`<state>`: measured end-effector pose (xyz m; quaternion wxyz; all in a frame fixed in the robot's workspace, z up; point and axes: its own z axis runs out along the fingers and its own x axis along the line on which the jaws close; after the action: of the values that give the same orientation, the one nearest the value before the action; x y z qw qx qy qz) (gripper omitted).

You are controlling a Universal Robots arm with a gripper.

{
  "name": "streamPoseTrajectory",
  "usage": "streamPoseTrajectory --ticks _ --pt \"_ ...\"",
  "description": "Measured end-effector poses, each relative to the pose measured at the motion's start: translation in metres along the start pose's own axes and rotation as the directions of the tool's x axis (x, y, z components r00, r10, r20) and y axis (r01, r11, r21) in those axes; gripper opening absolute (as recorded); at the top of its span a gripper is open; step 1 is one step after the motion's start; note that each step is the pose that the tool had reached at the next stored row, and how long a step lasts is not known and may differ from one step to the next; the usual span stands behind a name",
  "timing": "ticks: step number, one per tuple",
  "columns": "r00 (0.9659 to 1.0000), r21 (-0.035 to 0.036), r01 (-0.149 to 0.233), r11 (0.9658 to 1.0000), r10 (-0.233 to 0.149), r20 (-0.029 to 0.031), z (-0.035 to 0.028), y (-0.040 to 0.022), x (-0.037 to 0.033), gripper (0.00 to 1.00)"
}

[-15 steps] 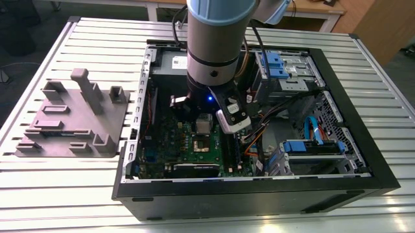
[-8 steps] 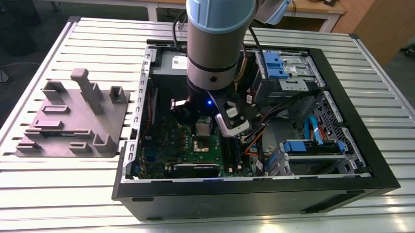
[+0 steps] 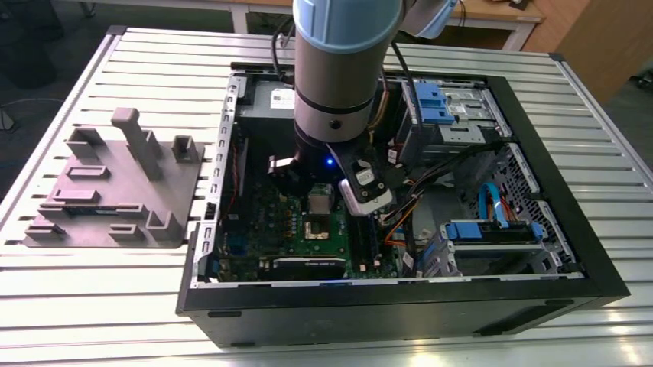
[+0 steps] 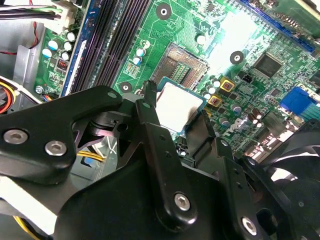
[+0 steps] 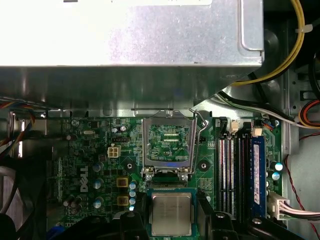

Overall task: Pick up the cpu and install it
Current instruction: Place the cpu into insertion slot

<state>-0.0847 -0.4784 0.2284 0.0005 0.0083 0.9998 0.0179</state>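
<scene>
Cpu sits clamped flat between the tips of the pincer, just short of the open socket; seating it well likely means keeping it level and square. The first wrist view shows the raised bracket beyond the tips, the second wrist view the socket's bare bed.
</scene>
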Motion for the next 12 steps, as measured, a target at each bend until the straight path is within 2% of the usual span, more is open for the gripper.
streamPoseTrajectory --ticks 5,8,9,12 --pt "1.0000 -0.0001 0.000 1.0000 0.000 0.0001 0.0003 0.0000 0.0000 0.47" --pt "1.0000 0.0000 0.000 1.0000 0.000 -0.0012 0.0049 -0.0002 0.0001 0.47" --pt "1.0000 0.0000 0.000 1.0000 0.000 -0.0024 0.0068 -0.0002 0.0000 0.47" --pt "0.9999 0.0002 0.004 1.0000 -0.004 -0.0110 0.0122 -0.0023 0.0000 0.47"
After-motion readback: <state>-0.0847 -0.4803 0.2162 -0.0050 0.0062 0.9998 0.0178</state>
